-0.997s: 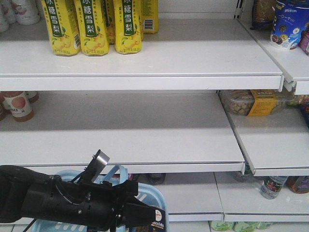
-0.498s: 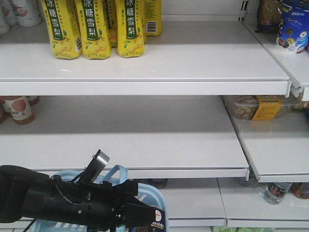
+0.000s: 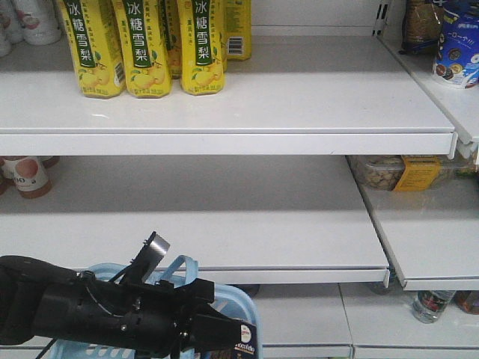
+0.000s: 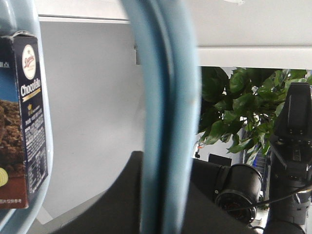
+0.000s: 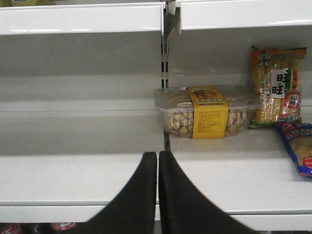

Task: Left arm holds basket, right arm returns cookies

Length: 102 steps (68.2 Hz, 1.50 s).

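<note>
My left arm, bulky and black with a silver tab, reaches in at the bottom left. Its gripper is shut on the curved handle of the light blue basket; in the left wrist view the handle runs between the two black fingers. The navy cookies box stands inside the basket, and its corner shows in the front view. My right gripper is shut and empty, its fingertips pressed together, and it points at the middle shelf.
Yellow drink bottles stand on the top shelf. A clear snack tub with a yellow label and snack bags sit on the right shelf section. Small bottles stand at the middle shelf's left. A black arm and a plant are behind.
The shelves have slid down and slightly right in the front view, as the view shifts. The left arm and basket keep the same place in the frame.
</note>
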Tool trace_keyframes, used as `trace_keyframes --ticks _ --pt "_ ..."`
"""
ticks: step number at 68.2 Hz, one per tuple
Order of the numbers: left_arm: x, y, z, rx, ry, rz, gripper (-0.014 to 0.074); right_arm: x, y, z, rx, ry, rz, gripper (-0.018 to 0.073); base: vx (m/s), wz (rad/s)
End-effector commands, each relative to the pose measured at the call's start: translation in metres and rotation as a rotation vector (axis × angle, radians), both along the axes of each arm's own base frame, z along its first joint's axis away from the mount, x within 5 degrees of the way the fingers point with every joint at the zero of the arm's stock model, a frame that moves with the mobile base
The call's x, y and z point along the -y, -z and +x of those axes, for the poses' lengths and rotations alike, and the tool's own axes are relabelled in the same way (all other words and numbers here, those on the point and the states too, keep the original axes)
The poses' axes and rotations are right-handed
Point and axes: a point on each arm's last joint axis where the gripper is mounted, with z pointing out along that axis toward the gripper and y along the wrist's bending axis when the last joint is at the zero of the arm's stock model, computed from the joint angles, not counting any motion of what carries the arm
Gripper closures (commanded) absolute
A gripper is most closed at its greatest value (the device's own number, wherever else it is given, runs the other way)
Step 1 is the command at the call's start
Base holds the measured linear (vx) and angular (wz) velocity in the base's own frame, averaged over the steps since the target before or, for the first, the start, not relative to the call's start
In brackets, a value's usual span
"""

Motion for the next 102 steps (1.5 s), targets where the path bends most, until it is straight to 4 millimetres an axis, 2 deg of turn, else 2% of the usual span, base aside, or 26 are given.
trace_keyframes --ticks 1,102 --pt "0.0038 -0.0216 -0.0003 0.026 0.006 -0.11 0.0604 -0.0004 -0.0074 -0.0005 0.082 -0.006 -0.006 0.0568 0.03 0.0" --pt "0.0038 -0.0216 -0.0003 0.026 0.006 -0.11 0.0603 -0.0004 -0.0074 -0.0005 0.082 -0.006 -0.006 0.0568 0.03 0.0"
